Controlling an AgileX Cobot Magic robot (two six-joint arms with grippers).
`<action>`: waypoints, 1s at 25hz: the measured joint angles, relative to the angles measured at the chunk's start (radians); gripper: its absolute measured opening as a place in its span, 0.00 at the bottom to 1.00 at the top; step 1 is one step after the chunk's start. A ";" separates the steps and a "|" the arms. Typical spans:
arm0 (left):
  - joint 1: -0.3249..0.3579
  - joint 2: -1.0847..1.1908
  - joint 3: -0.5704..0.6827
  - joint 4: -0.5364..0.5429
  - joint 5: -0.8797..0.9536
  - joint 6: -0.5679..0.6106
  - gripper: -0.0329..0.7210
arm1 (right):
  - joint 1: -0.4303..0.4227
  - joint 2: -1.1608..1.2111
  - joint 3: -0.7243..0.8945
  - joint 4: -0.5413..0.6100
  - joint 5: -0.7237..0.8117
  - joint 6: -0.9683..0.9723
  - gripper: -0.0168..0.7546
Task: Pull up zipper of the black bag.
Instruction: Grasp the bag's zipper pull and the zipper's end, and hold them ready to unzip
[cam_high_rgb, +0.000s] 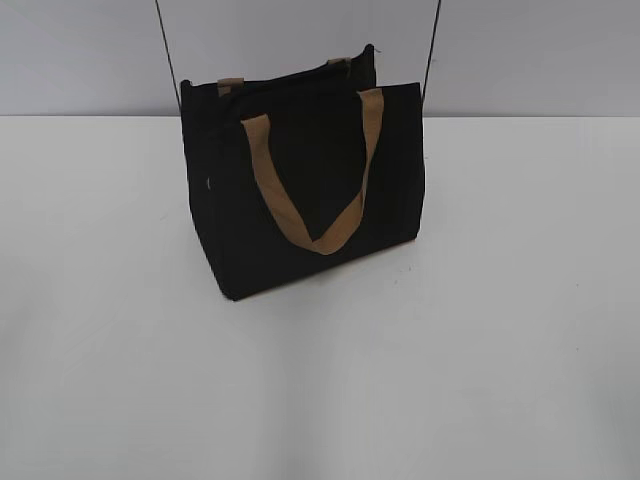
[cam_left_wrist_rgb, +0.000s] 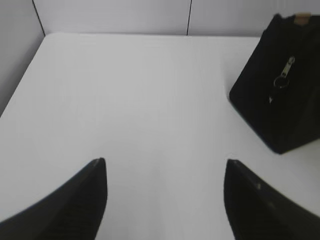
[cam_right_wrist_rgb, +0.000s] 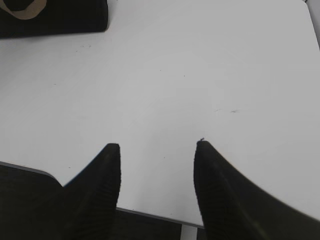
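The black bag (cam_high_rgb: 300, 190) stands upright on the white table (cam_high_rgb: 320, 380), its tan strap handle (cam_high_rgb: 320, 200) hanging down the front. The zipper's silvery pull (cam_left_wrist_rgb: 285, 72) hangs on the bag's end face (cam_left_wrist_rgb: 280, 90) in the left wrist view; it shows as a tiny speck in the exterior view (cam_high_rgb: 208, 183). My left gripper (cam_left_wrist_rgb: 165, 162) is open and empty, well left of and short of the bag. My right gripper (cam_right_wrist_rgb: 157, 146) is open and empty over the table's near edge; the bag's corner (cam_right_wrist_rgb: 60, 20) shows at the top left. Neither gripper shows in the exterior view.
A grey wall (cam_high_rgb: 90, 55) with dark vertical seams stands behind the table. The table's near edge (cam_right_wrist_rgb: 150, 215) shows under the right gripper. The table's left edge (cam_left_wrist_rgb: 20, 85) shows in the left wrist view.
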 joint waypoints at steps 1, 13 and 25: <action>0.000 0.042 0.000 -0.005 -0.039 0.000 0.75 | 0.000 0.000 0.000 0.000 0.000 0.000 0.50; 0.000 0.594 0.084 -0.052 -0.913 0.003 0.61 | 0.000 0.000 0.000 0.000 0.000 0.001 0.50; 0.000 1.112 0.172 0.102 -1.463 -0.114 0.60 | 0.000 0.000 0.000 0.007 0.000 0.001 0.50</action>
